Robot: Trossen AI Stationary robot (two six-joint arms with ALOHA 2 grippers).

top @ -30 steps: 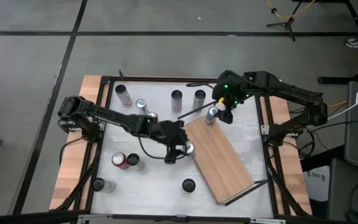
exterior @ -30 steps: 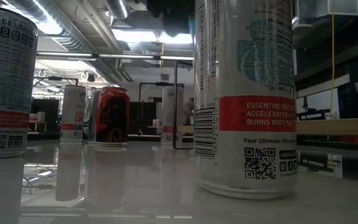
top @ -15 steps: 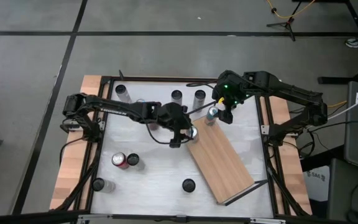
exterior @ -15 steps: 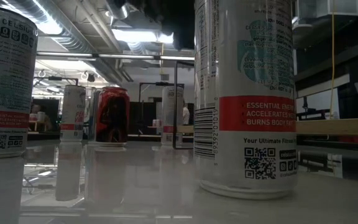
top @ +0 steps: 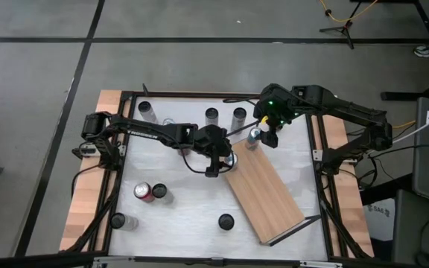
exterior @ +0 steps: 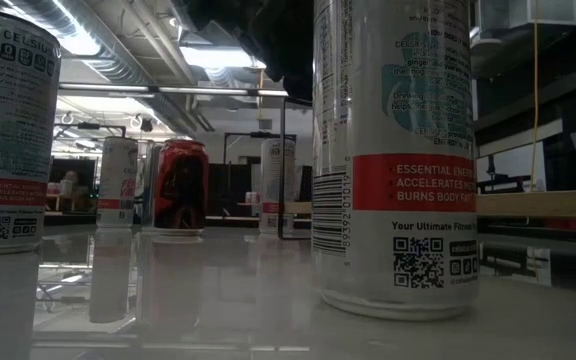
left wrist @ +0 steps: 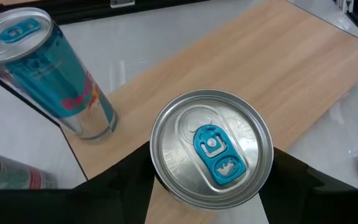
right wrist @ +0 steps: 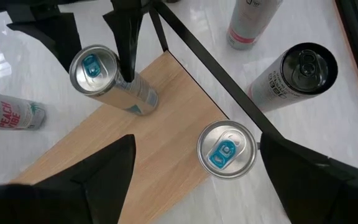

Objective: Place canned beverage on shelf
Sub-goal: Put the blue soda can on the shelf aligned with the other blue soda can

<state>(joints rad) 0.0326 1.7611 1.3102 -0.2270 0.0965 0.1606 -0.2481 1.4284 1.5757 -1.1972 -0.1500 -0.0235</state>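
Placement is the step in hand, by my reading. Starting at the 9 o'clock side of the high view, the left arm reaches across the white table (top: pixel 177 216) toward its centre, and the left gripper (top: pixel 222 158) sits over the near corner of the shelf (top: pixel 267 193). Its dark fingers (left wrist: pixel 123 174) are closed on either side of a silver can with a blue tab (left wrist: pixel 212 147), which its wrist view shows from straight above with light-wood board beneath and beyond it. Whether the can's base already rests on the wood I cannot tell.

The shelf lies slanted, running from the table's centre toward 5 o'clock. At its 12 o'clock end, by the thin black rail, a second blue-tab can (right wrist: pixel 227 149) stands upright on the board. The right gripper (top: pixel 269 131) hovers directly above it with fingers spread wide, touching nothing.

Loose cans stand around the table, including a red can (top: pixel 143 191) toward 8 o'clock.

Next, the left arm probably needs to set its can squarely down, well inside the board's edge, release it, and rise straight up so the can stays standing.
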